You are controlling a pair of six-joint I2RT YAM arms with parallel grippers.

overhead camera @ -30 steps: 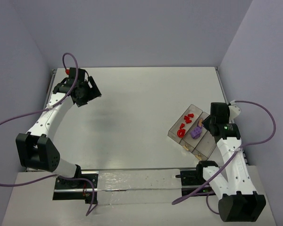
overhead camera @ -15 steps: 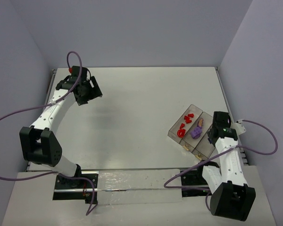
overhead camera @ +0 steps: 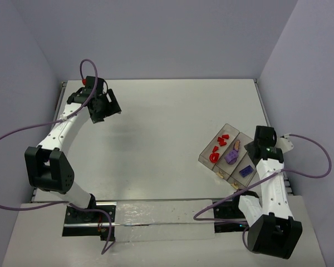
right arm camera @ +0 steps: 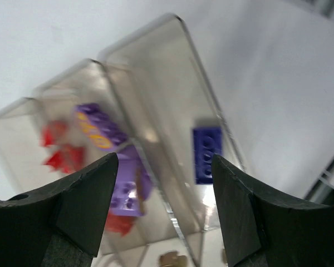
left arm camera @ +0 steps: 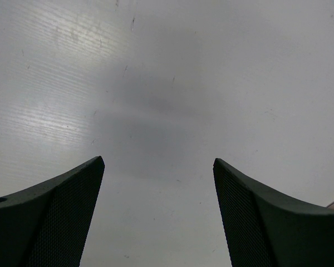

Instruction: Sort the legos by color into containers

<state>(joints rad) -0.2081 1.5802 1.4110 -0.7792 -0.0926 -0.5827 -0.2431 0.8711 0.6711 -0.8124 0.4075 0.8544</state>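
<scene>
The clear smoky tray [overhead camera: 205,153] lies at the table's right, with three compartments in a row. Red legos [overhead camera: 216,149] fill the far compartment, light purple legos [overhead camera: 231,155] the middle one, and one dark blue brick [overhead camera: 245,171] lies in the near one. The right wrist view shows the tray's rim [right arm camera: 181,33], the blue brick [right arm camera: 207,154], the purple bricks [right arm camera: 100,127] and the red pieces [right arm camera: 60,149]. My right gripper [right arm camera: 165,192] is open and empty above the tray. My left gripper [left arm camera: 158,189] is open and empty over bare table at the far left.
The white table [overhead camera: 167,122] is walled at the back and both sides. Purple cables [overhead camera: 317,161] loop from both arms. My left arm [overhead camera: 64,125] reaches along the left edge. A metal rail [overhead camera: 156,214] runs along the near edge.
My right gripper has moved down a little and opened over the tray, and the dark blue brick now lies in the near compartment. My left gripper has barely moved.
</scene>
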